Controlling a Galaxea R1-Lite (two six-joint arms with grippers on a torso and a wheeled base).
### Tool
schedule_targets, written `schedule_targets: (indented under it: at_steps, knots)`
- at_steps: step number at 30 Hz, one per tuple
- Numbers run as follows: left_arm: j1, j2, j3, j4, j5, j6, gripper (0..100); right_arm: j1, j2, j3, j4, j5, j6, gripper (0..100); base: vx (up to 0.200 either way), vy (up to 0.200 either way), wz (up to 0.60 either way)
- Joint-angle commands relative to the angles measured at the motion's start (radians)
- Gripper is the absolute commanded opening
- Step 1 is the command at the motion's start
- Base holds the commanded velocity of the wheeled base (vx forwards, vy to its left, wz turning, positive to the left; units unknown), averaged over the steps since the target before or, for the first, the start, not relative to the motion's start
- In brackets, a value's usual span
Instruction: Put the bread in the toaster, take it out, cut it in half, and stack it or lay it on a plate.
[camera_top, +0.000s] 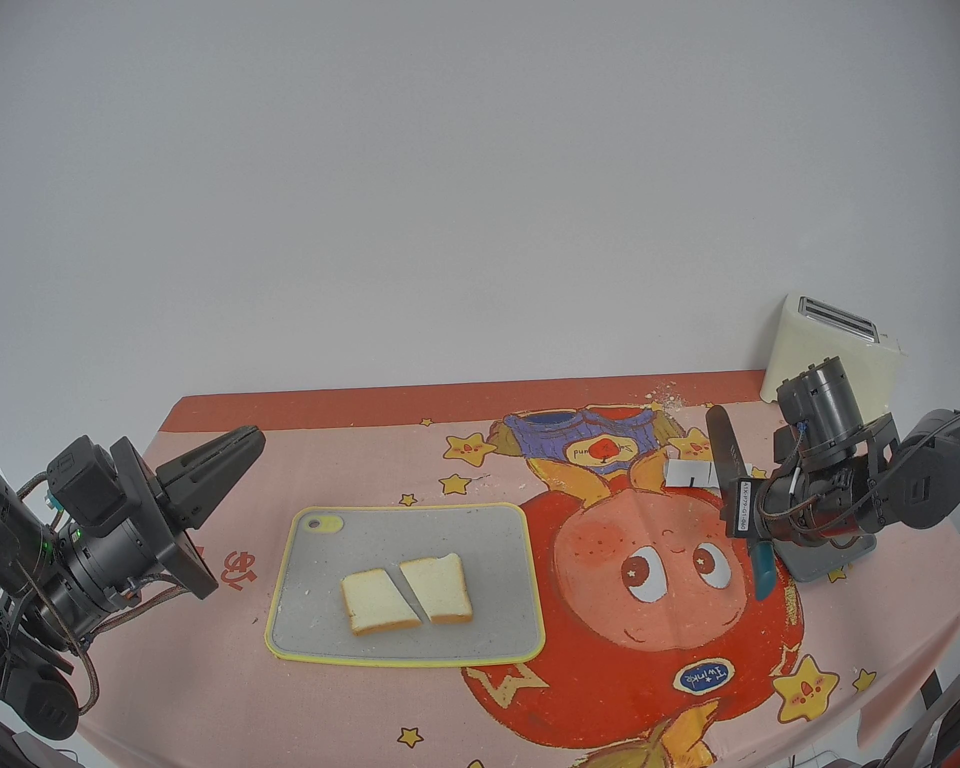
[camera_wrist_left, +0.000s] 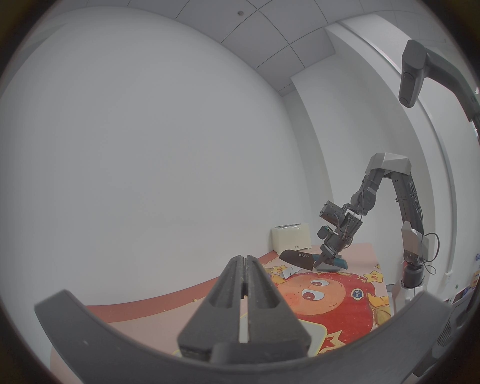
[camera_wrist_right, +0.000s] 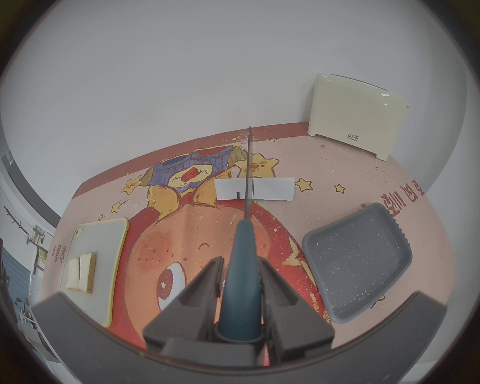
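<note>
A pink cloth (camera_top: 330, 462) covers the tabletop (camera_top: 215, 670), printed with a big orange cartoon figure (camera_top: 640, 580) and yellow stars (camera_top: 455, 484). A red band (camera_top: 400, 405) runs along its far edge. A white paper strip (camera_top: 690, 472) lies flat near the figure's top. Crumbs (camera_top: 665, 393) dot the band. A plain white wall (camera_top: 450, 180) stands behind.

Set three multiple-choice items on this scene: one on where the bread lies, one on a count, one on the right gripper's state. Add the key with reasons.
1. Where does the bread lie?
A. on the cutting board
B. in the toaster
C. in the grey tray

2. How many pieces of bread are there?
A. one
B. two
C. four

3. The right gripper is:
A. open and empty
B. shut on the knife
C. shut on a slice

Key:
1 A, both pieces rest on the board.
2 B, two halves lie side by side.
3 B, its fingers clamp the knife's teal handle.
</note>
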Motion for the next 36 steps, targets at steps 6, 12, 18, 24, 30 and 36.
schedule_targets:
  at_steps: [6, 12, 18, 24, 30, 36]
  knots:
    - [0.0, 0.001, 0.006, -0.015, 0.0, 0.0, 0, 0.002, 0.004, 0.006, 0.0, 0.0, -0.001, 0, 0.0, 0.0, 0.0]
    - [0.0, 0.002, 0.007, -0.015, 0.0, 0.006, 0, 0.002, 0.01, 0.006, 0.0, 0.001, 0.0, 0, 0.0, 0.0, 0.0]
    - [0.0, 0.002, 0.007, -0.015, -0.001, 0.006, 0, 0.0, 0.015, 0.006, 0.0, 0.004, 0.0, 0, 0.0, 0.0, 0.0]
    - [0.0, 0.002, 0.007, -0.015, -0.001, 0.006, 0, 0.0, 0.033, 0.006, -0.002, 0.003, 0.0, 0, 0.0, 0.0, 0.0]
    - [0.0, 0.002, 0.007, -0.015, -0.001, 0.006, 0, -0.001, 0.035, 0.006, 0.0, 0.003, 0.002, 0, 0.0, 0.0, 0.0]
    - [0.0, 0.002, 0.007, -0.015, -0.001, 0.006, 0, -0.003, 0.044, 0.006, 0.0, 0.006, 0.002, 0, 0.0, 0.0, 0.0]
